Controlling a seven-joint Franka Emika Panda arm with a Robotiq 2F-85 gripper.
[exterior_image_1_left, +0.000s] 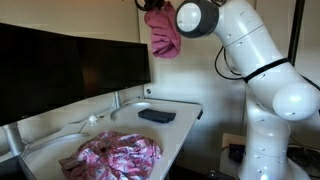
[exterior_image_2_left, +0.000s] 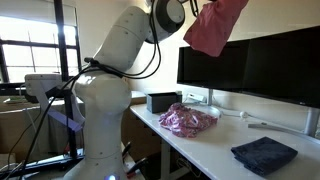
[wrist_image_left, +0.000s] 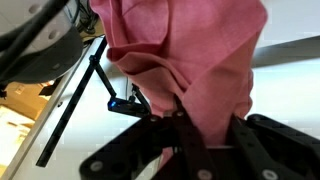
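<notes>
Your end effector (wrist_image_left: 208, 128) is clenched on the pink cloth (exterior_image_1_left: 165, 35), which hangs high in the air above the bench (exterior_image_1_left: 182, 135). Down on the bench lie a pink patterned pile (exterior_image_1_left: 118, 155) and a dark folded cloth (exterior_image_1_left: 156, 115), well apart. Monitors (exterior_image_1_left: 70, 65) stand behind.

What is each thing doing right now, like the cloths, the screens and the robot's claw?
gripper, shut on the pink cloth.
pink cloth, held up high, hanging crumpled.
patterned cloth, lying bunched up on the table.
dark cloth, lying flat on the table.
monitors, screens dark.
</notes>
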